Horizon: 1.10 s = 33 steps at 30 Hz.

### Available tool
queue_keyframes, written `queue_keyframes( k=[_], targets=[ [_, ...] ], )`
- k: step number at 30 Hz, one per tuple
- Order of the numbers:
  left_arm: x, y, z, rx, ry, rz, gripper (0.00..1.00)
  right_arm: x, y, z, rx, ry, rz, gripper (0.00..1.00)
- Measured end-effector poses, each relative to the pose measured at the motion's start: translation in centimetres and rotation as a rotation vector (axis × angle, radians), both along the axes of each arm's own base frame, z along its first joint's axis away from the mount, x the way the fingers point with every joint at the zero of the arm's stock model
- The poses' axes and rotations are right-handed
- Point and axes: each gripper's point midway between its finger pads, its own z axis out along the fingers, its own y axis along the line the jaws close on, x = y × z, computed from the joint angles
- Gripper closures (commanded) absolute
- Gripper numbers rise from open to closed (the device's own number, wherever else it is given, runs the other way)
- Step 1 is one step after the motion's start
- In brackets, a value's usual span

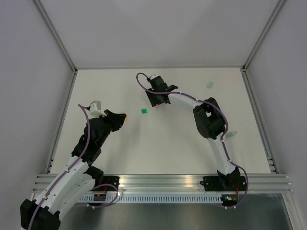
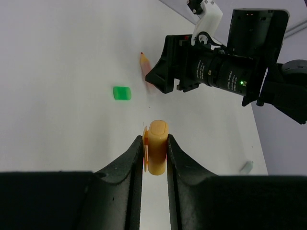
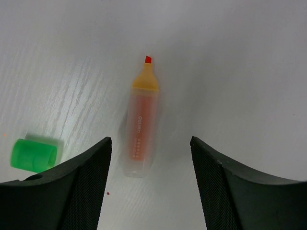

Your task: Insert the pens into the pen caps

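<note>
One orange pen (image 3: pixel 140 127) flat between the wide-open right gripper's (image 3: pixel 149 143) fingers; orange cap (image 2: pixel 157 153) tight in left gripper (image 2: pixel 155 141)

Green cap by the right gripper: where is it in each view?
Top external: green cap centre, just left of the right gripper.
Left wrist: green cap upper middle, left of the orange pen.
Right wrist: green cap bottom left.
Shared landmark: the right gripper, right of it everywhere.

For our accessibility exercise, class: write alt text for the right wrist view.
An uncapped orange pen lies flat on the white table between the fingers of the open right pincer, untouched, tip pointing away. A green cap lies at the frame's lower left.
</note>
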Motion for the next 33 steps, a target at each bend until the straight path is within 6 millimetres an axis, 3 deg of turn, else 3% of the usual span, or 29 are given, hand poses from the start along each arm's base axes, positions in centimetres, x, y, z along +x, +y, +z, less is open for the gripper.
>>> queue_keyframes(
  k=[6, 18, 23, 30, 33],
  targets=[
    [0.0, 1.1, -0.2, 0.008, 0.011, 0.061, 0.98, -0.6, -0.2, -0.5, -0.036, 0.020, 0.003, 0.29],
    [-0.1, 1.5, -1.2, 0.010, 0.037, 0.084, 0.98, -1.8, 0.5, -1.7, -0.077, 0.024, 0.021, 0.40],
    [-0.3, 1.6, -1.3, 0.011, 0.043, 0.084, 0.98, -1.9, 0.7, -1.7, -0.075, 0.026, 0.022, 0.41],
    [-0.3, 1.6, -1.2, 0.006, 0.042, 0.087, 0.98, -1.5, 1.1, -1.9, -0.063, 0.029, 0.013, 0.54],
    [-0.4, 1.6, -1.2, 0.004, 0.041, 0.087, 0.98, -1.6, 1.2, -2.0, -0.053, 0.036, 0.011, 0.54]
  ],
)
